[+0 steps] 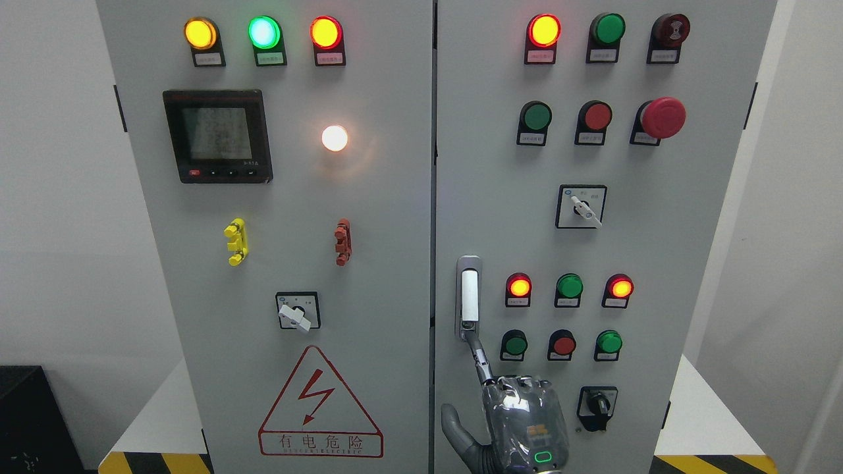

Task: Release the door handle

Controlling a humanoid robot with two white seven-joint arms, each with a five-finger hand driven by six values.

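Door handle (pixel 469 296) sits recessed and upright at the left edge of the right cabinet door (pixel 685 237), just beside the seam between the two doors, its white grip flush in the silver housing. My right hand (pixel 520 421) comes up from the bottom edge, below and slightly right of the handle, back of the hand toward the camera. Hand is closed and grasps nothing. Index finger (pixel 481 359) is stretched up and to the left, its tip at the handle's lower end; whether it touches the metal there I cannot tell. Thumb (pixel 456 424) is splayed out, well below the handle. Remaining fingers bend at the knuckles and are apart from the handle. My left arm does not show. Just right of the handle: a lit red pilot lamp (pixel 519 287), and under it a green push button (pixel 514 344). Further right and lower than the handle, near my knuckles, a black selector switch (pixel 598 403). Well above and right of the handle, a red emergency-stop mushroom button (pixel 662 117). Left of the handle, across the seam, the left cabinet door (pixel 382 217) carries a red lightning warning triangle (pixel 321 405) lower down and a digital meter (pixel 217 136) far up and left.
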